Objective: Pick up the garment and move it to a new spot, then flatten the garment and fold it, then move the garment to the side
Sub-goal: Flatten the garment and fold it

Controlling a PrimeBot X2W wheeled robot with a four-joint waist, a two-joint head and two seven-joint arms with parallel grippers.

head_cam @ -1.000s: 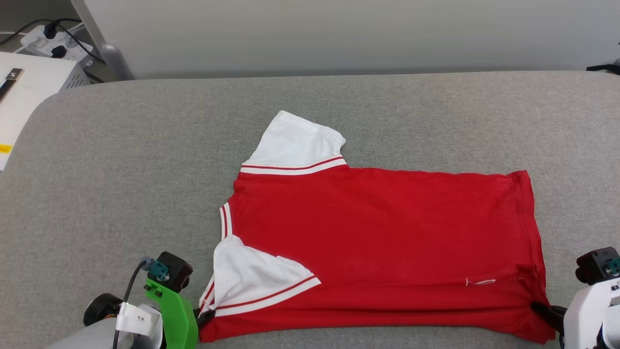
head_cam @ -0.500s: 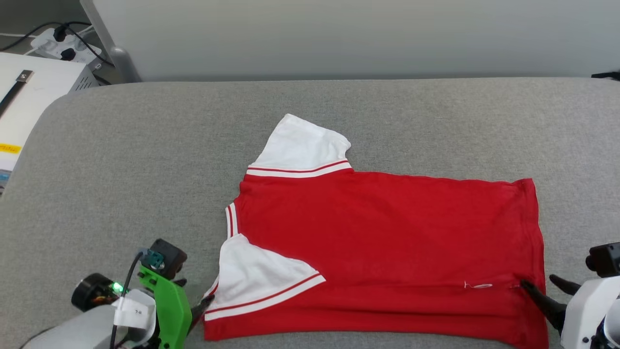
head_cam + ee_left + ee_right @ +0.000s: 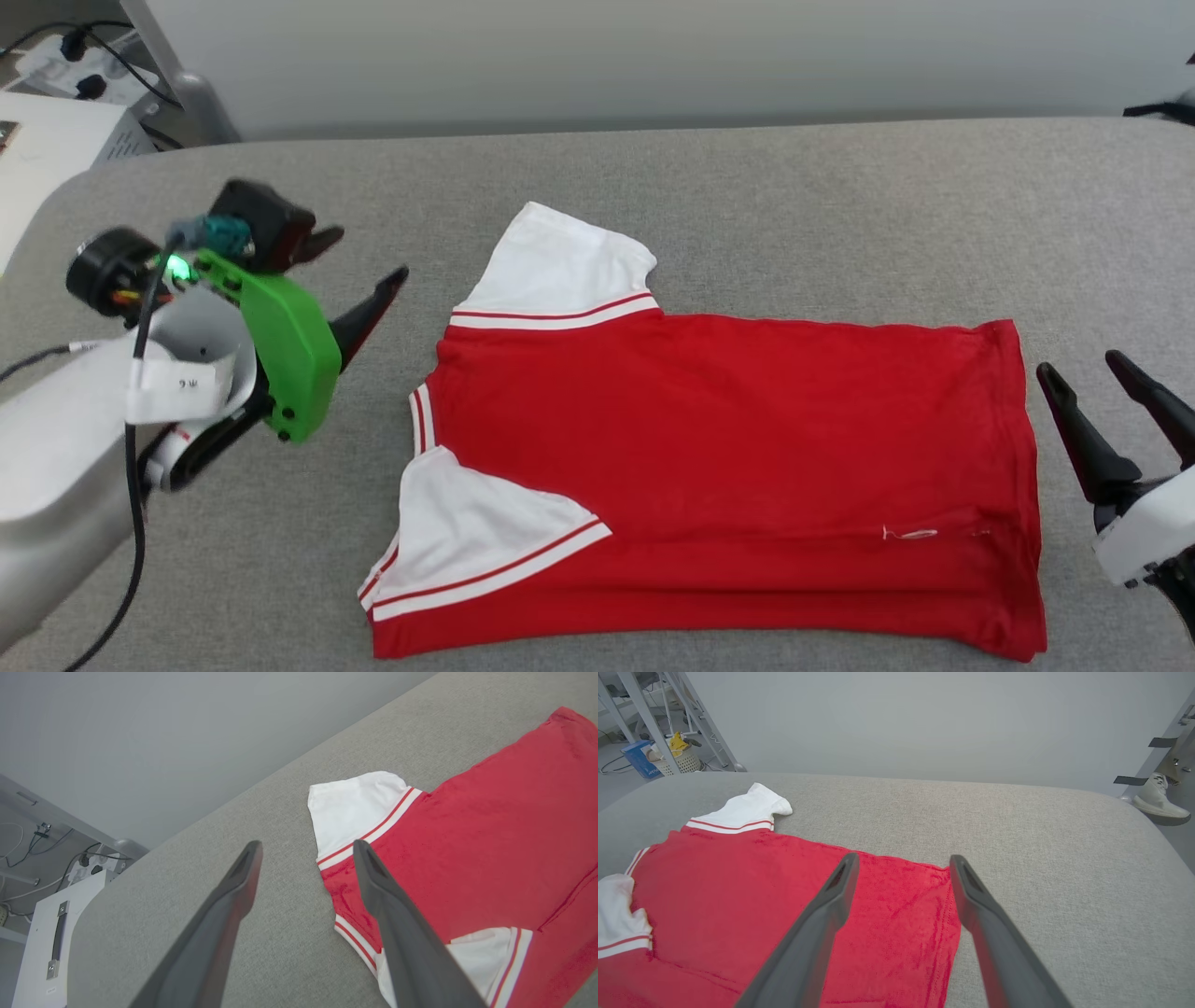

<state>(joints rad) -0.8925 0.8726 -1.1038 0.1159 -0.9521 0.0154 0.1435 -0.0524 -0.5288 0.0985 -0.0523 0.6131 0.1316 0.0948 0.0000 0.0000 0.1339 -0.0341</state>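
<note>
The garment (image 3: 728,439) lies spread on the grey fabric-covered table (image 3: 747,205), plain red back up. Its collar end points toward the robot's left and its hem (image 3: 1018,467) toward the right.

The near long edge is already turned up over the body in a flat band. The near sleeve (image 3: 476,523) is folded in on top of the red cloth. The far sleeve (image 3: 560,266) still sticks out past the far edge, lying flat on the table.

By the look of it, the moving and flattening are done and so is the first lengthwise fold. The far side still has to come over, then the cross fold, and then the shift to the side.

The left hand (image 3: 369,254) hangs above the table to the left of the far sleeve, apart from the cloth. Its fingers are spread wide with nothing between them. The right hand (image 3: 1078,364) stands just beyond the hem, equally wide and empty.

A second earlier both hands were low at the near corners of the garment, pinched shut on the folded edge. The left was at the collar-end corner and the right at the hem corner. Half a second ago they had parted their fingers there. Now both have let go, risen and swung toward the far side. The head view has shifted a little as well, while the garment stays as it was laid.
</note>
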